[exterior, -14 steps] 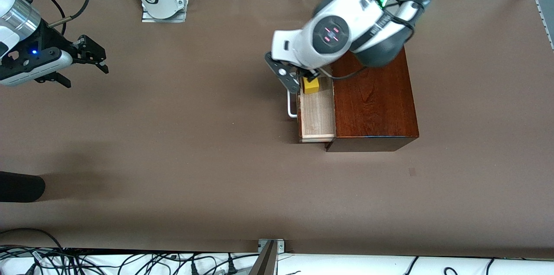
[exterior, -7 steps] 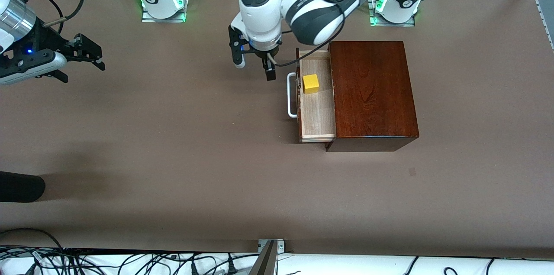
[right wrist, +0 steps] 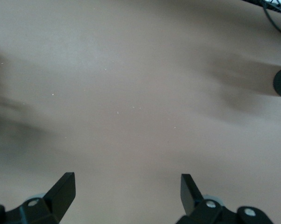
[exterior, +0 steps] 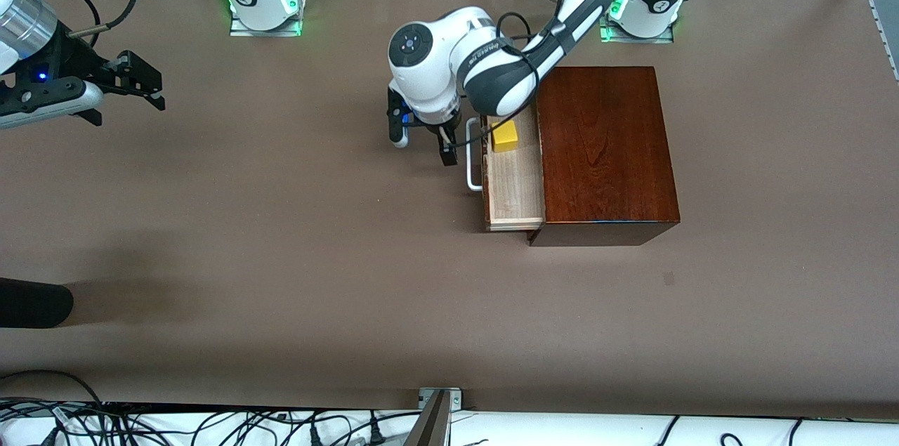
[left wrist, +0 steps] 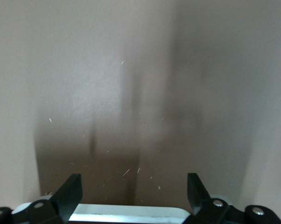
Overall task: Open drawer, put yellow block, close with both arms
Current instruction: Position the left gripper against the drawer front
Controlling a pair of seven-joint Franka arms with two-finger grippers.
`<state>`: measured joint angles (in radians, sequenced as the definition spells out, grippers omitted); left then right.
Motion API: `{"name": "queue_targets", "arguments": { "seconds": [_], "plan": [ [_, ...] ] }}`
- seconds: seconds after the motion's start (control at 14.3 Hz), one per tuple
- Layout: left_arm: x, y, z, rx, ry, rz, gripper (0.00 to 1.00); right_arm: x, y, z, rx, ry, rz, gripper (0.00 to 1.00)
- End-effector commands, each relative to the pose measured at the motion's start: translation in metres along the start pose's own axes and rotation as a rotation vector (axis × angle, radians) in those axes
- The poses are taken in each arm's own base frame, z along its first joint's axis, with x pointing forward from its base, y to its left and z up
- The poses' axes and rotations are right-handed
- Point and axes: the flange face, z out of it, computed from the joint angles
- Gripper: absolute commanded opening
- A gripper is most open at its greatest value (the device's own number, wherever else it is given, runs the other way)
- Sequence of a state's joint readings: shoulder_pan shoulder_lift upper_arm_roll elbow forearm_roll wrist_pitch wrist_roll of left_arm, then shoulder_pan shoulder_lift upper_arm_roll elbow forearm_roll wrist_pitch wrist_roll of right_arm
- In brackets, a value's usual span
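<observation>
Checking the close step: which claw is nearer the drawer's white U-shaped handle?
Left. The left claw hangs open beside the white U-shaped handle; the right claw waits open at the right arm's table end.

Two white jointed robot arms with grey-black joint bands rise from bases ringed in green light. The left arm's black two-finger gripper (exterior: 424, 140) trails a black cable; the right arm's black gripper (exterior: 144, 84) follows a silver wrist collar and blue lamp.

Even light, wrist views blurry
</observation>
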<state>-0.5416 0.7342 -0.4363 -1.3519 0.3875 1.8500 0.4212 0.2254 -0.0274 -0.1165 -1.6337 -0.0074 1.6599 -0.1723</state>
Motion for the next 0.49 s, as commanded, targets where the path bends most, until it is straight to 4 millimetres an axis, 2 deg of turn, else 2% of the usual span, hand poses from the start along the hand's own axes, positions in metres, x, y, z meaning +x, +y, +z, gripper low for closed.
{"name": "queue_targets", "arguments": {
  "seconds": [0.0, 0.21, 0.42],
  "plan": [
    [-0.012, -0.010, -0.001, 0.017, -0.023, 0.036, 1.00, 0.000, 0.000, -0.009, -0.018, -0.005, 0.006, 1.00],
    [-0.027, -0.021, 0.004, 0.003, -0.076, 0.107, 1.00, -0.002, -0.010, -0.003, -0.016, -0.050, -0.002, 1.00],
    [-0.039, -0.023, 0.004, -0.021, -0.135, 0.119, 1.00, 0.000, -0.008, 0.002, -0.008, -0.058, 0.006, 1.00]
  ]
}}
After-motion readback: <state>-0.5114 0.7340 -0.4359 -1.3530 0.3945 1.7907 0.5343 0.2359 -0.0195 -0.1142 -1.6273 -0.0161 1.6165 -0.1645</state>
